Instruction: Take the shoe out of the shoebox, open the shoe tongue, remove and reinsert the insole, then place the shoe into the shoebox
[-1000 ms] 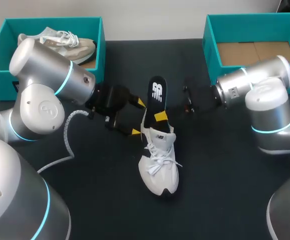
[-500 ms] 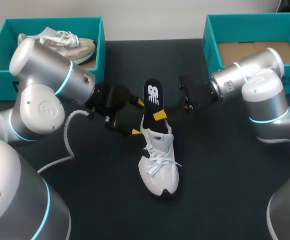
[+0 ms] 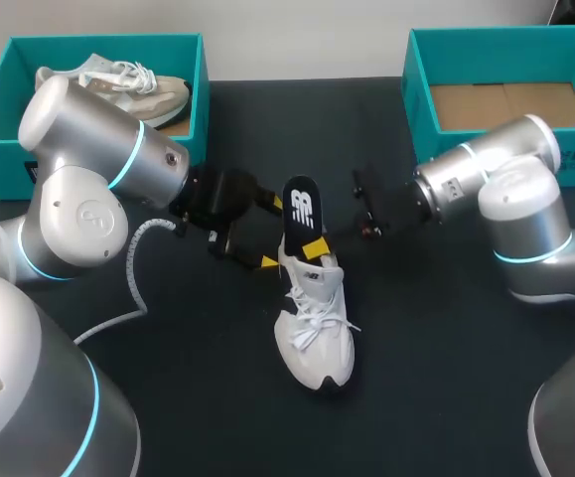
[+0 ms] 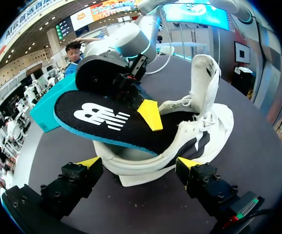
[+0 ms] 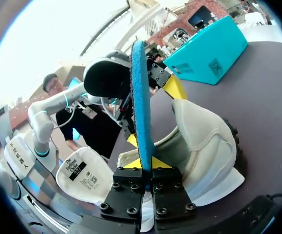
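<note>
over the heel opening of the white sneaker (image 3: pixel 315 328), which lies on the black table (image 3: pixel 168 397) outside its shoebox, the right gripper (image 5: pixel 145 163) is clamped on the black insole (image 3: pixel 302 204), whose lower end dips into the sneaker's collar. the left gripper (image 4: pixel 138 163) stands wide open astride the sneaker's heel, with hold of nothing. the risk, as i judge it: the insole goes in steeply, so it may buckle or snag on the collar, and the unheld sneaker could slide or tip under the push.
</note>
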### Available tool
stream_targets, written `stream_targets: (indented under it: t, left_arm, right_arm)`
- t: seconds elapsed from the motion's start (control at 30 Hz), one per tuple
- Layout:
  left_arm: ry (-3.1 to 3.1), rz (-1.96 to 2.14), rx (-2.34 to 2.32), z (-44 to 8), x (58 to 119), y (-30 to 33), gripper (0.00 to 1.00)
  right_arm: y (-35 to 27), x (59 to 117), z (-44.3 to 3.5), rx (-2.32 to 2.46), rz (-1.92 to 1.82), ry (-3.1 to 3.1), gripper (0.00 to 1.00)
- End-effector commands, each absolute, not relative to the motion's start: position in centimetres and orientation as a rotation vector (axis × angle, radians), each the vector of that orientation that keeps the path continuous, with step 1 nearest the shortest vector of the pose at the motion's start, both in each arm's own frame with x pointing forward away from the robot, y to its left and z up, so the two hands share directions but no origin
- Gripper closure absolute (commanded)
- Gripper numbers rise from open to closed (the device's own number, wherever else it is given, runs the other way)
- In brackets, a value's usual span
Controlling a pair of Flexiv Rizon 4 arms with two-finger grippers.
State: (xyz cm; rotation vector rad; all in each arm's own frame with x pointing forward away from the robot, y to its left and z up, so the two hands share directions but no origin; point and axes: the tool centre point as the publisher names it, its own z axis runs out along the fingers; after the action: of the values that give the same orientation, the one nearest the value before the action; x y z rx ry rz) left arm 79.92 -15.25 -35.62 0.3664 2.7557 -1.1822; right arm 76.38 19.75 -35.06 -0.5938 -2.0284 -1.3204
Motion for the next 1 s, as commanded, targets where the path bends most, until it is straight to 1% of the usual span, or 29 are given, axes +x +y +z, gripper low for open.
stream_targets:
  t: [0.03, 0.07, 0.17, 0.4, 0.53, 0.57, 0.6, 1.0]
  left_arm:
    - [2.757, -1.177, 0.366, -35.7, 79.9, -15.3, 0.00]
    - [2.757, -1.177, 0.366, -35.7, 79.9, -15.3, 0.00]
    - [2.757, -1.177, 0.366, -35.7, 79.9, -15.3, 0.00]
    - [2.757, -1.177, 0.366, -35.7, 79.9, -15.3, 0.00]
    - [2.757, -1.177, 0.366, -35.7, 79.9, -15.3, 0.00]
    - [2.757, -1.177, 0.366, -35.7, 79.9, -15.3, 0.00]
    - [2.757, -1.177, 0.366, -35.7, 79.9, -15.3, 0.00]
    - [2.757, -1.177, 0.366, -35.7, 79.9, -15.3, 0.00]
  right_arm:
    - [19.5, 76.1, -35.0, -0.602, -1.330, -2.044, 0.87]
    - [19.6, 76.4, -34.8, -0.599, -1.332, -2.049, 0.79]
    - [19.5, 77.0, -34.3, -0.588, -1.336, -2.069, 0.76]
    - [19.6, 78.7, -33.5, -0.554, -1.345, -2.097, 0.75]
    - [19.8, 79.6, -33.6, -0.535, -1.318, -2.093, 0.80]
    - [19.9, 79.7, -33.6, -0.544, -1.301, -2.083, 0.87]
    - [20.0, 79.7, -33.6, -0.542, -1.297, -2.079, 1.00]
    - [19.9, 76.3, -35.3, -0.604, -1.214, -1.974, 1.00]
